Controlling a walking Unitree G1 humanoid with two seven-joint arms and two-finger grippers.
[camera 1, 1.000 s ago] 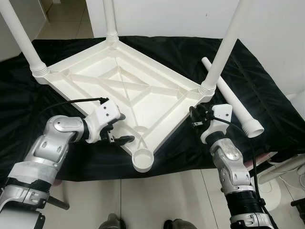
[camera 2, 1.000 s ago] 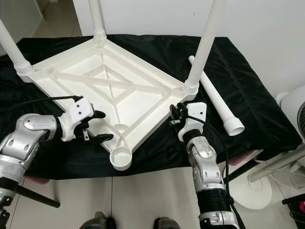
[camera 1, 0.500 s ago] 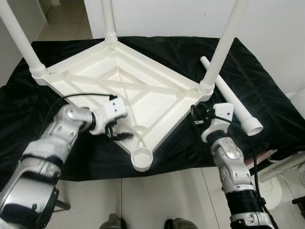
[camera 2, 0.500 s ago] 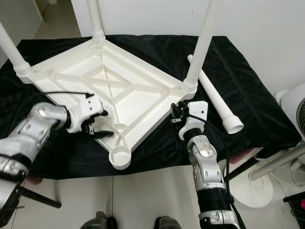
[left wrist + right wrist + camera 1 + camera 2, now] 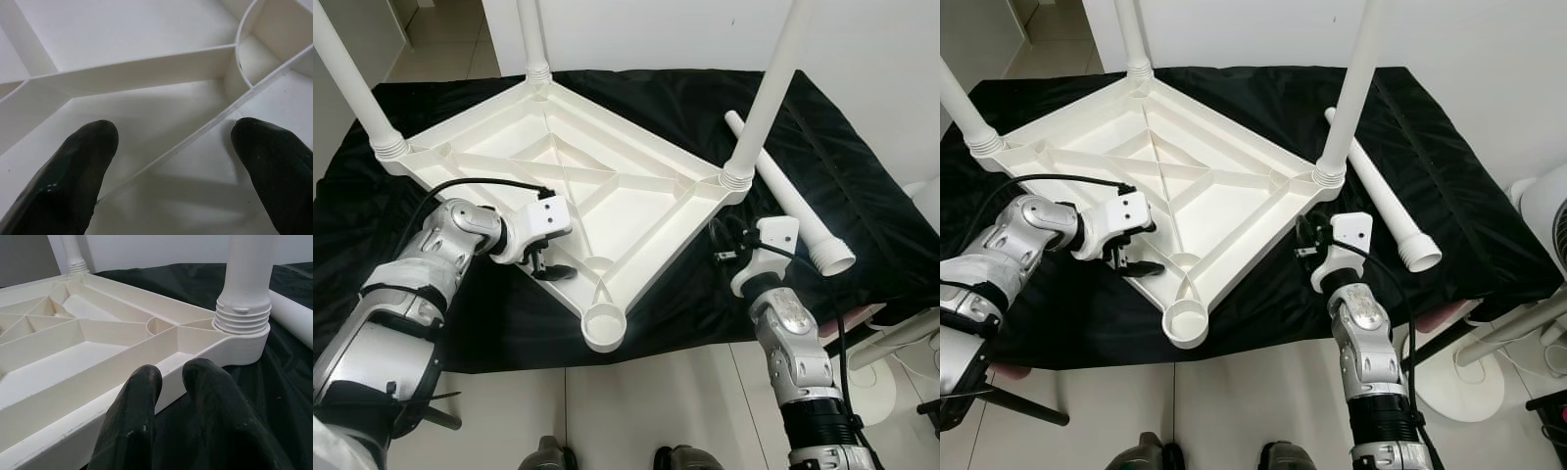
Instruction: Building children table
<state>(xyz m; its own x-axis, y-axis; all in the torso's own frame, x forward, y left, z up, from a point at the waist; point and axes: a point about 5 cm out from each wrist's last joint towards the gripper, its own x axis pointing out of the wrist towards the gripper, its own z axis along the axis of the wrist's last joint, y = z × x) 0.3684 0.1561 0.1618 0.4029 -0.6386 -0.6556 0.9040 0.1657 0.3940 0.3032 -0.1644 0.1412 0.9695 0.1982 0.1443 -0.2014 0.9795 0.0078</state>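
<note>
Three white legs [image 5: 771, 93] already stand upright in the corner sockets of the upturned white tabletop [image 5: 558, 181], which lies ribs-up on the black cloth [image 5: 842, 176] in front of me. I see the fourth socket [image 5: 605, 329], the near corner, with nothing in it, and a loose leg [image 5: 790, 201] lying flat on the cloth off to my right, just beyond the right-hand corner.

My left gripper [image 5: 548, 266] reaches over the tabletop's near-left edge. From its wrist camera I see the two black fingers [image 5: 73, 176] spread wide, one on each side of a thin rib, gripping nothing.

My right gripper [image 5: 722, 242] sits low on the cloth just beside the right corner, below the seated leg. Its fingers [image 5: 132, 426] lie close together with only a narrow gap, holding nothing, their tips right at the tabletop's outer rim.
</note>
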